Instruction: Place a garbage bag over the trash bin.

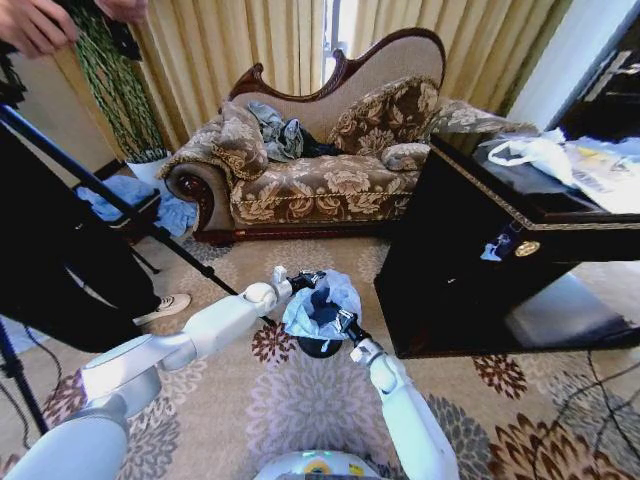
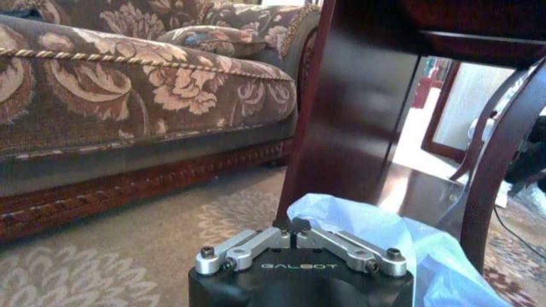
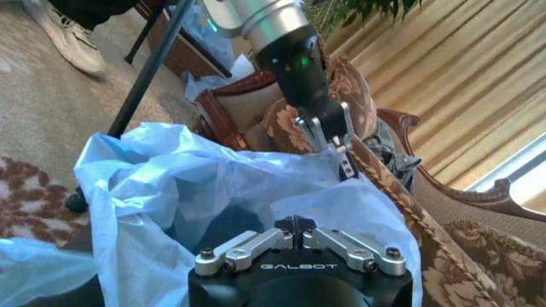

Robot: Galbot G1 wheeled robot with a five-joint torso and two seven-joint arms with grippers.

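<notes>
The garbage bag, pale blue and crinkly, is bunched over the top of the small black trash bin on the carpet in front of me. Only the bin's dark base shows below the plastic. My left gripper is at the bag's far left edge, shut on the plastic. My right gripper pinches the near right edge. In the left wrist view the left gripper is shut with the bag beside it. In the right wrist view the right gripper sits in the bag, with the left gripper beyond.
A patterned sofa stands behind the bin. A dark wooden table sits close on the right. A black tripod leg slants across the left, near a person's shoe. Open carpet lies in front of the bin.
</notes>
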